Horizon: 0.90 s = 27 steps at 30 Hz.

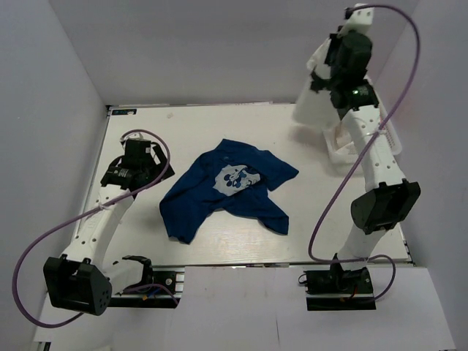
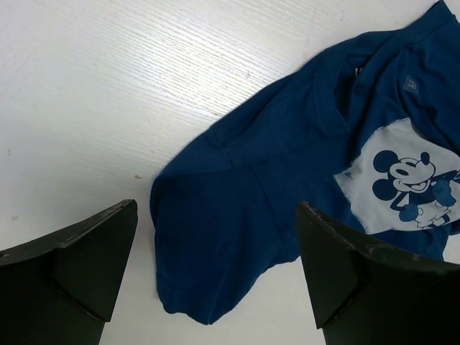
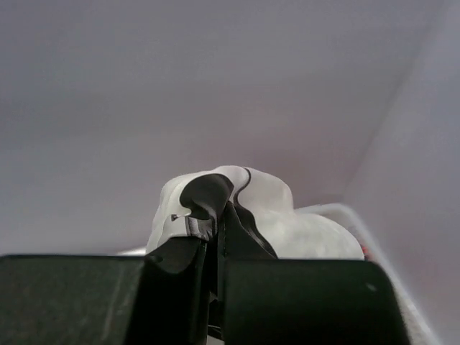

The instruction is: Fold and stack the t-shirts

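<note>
Navy t-shirt (image 1: pixel 227 191): it is lying rumpled around the middle of the tabletop (image 1: pixel 146 124), unfolded, with one flap stretching toward the near left and another toward the near right.
Chest print (image 1: pixel 238 178): the pale square with the cartoon mouse is facing up, sitting near the centre of the navy cloth.
Left end effector (image 2: pixel 215 210): you are holding it low over the left side of the tabletop, just left of the navy shirt. Its two dark fingers (image 2: pixel 79 259) are standing wide apart and gripping nothing. In the left wrist view the shirt's left edge is lying between them.
Right end effector (image 3: pixel 219 205): you are holding it high at the far right, well apart from the navy shirt. Its fingers are pinching tight together on a fold of white cloth.
White t-shirt (image 1: pixel 313 102): it is hanging bunched from the right end effector, lifted off the tabletop at the far right.
Basket (image 1: pixel 338 150): the white basket is sitting at the far right edge of the tabletop, partly hidden behind your right arm. You cannot tell whether the hanging shirt's lower end is touching it.
Folding: neither shirt is lying folded, and the two are sitting well apart, not yet stacked.
</note>
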{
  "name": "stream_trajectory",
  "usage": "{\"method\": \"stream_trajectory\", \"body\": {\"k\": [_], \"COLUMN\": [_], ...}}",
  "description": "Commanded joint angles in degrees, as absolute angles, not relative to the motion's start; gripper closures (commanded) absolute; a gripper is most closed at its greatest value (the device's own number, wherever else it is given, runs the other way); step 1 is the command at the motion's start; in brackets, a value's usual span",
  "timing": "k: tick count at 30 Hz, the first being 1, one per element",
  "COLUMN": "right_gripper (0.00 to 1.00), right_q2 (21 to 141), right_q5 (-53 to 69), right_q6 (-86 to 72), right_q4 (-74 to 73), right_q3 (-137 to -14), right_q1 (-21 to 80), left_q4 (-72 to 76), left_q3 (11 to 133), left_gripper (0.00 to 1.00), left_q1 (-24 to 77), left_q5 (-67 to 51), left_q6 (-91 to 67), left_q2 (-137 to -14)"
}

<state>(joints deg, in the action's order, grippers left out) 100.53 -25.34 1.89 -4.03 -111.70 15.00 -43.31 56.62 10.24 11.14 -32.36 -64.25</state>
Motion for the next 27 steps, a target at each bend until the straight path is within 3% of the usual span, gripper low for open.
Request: {"method": "stream_trajectory", "body": {"k": [1,6,13,22,27], "right_gripper": [1.0,1.0,1.0,1.0,1.0], "right_q2": [102.03,104.24,103.89,102.92,106.43], "right_q5": [-26.11,-24.35,-17.69,-13.98,-15.55], "right_q6": [3.16,3.52,-0.87,-9.84,-14.14], "right_q4": [-5.87,-5.8,-9.23,-8.7,-12.03], "right_q3": [-123.18,-127.62,-122.27,-96.88,-89.14], "right_q1": [10.03,3.18,-4.91,-8.0,-8.09], "left_q4": [-41.48,-41.48,-40.35,-40.87,-42.18], "left_q3": [57.83,57.83,58.36,59.41,59.41], "left_gripper": [0.0,0.0,0.0,0.0,0.0], "left_q1": [10.11,10.11,10.11,10.11,10.11], "left_q5": [10.2,10.2,9.58,9.05,9.05], "left_q6": [-31.9,-31.9,-32.43,-32.43,-32.43], "left_q2": [-64.59,-65.65,-67.49,-68.64,-68.12]}}
